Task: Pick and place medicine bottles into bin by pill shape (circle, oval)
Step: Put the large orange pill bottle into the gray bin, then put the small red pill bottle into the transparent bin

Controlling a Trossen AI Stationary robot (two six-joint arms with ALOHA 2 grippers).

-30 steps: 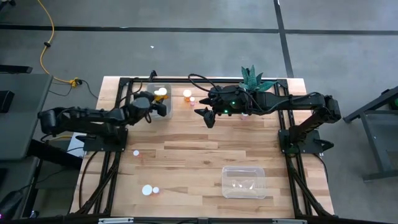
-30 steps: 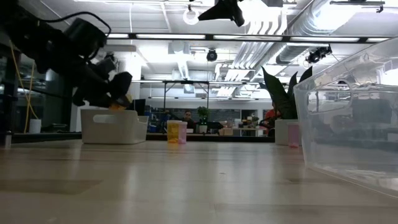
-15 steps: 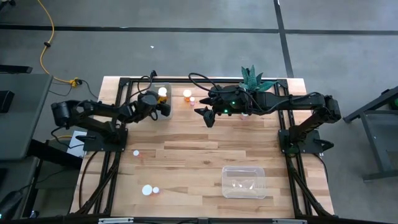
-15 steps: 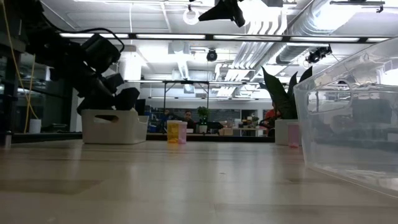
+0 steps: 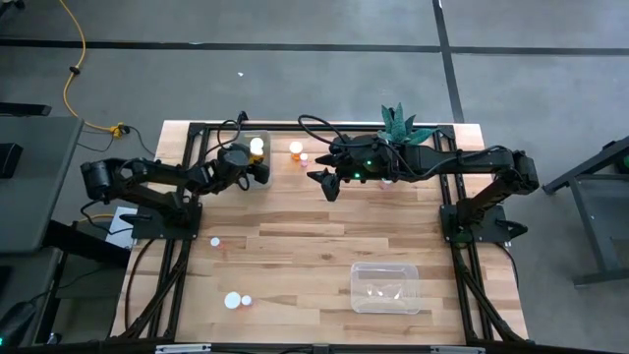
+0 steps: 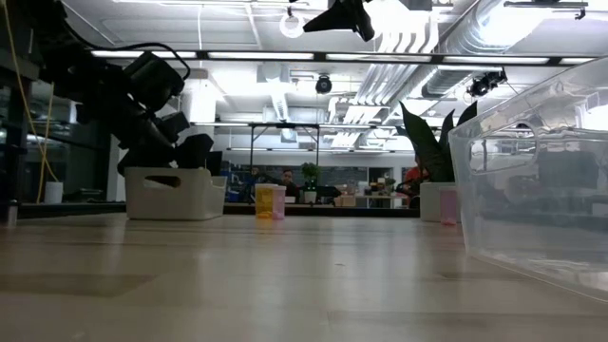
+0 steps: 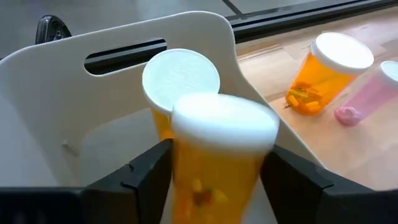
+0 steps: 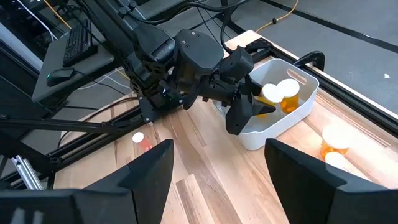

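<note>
My left gripper hangs open over the white bin at the table's far left. A blurred amber medicine bottle with a white cap shows between its spread fingers; whether they touch it I cannot tell. A second capped bottle stands in the bin behind it. An amber bottle and a pink one stand on the table just right of the bin. My right gripper is open and empty, above the table right of them.
A clear tub stands near the front right. A potted green plant stands at the far edge by the right arm. Small white-capped items lie on the near left of the table.
My left gripper has gone down, over the bin. The amber bottle seen in its fingers in the low view a second ago no longer shows there above the bin's rim. My right arm has kept still.
</note>
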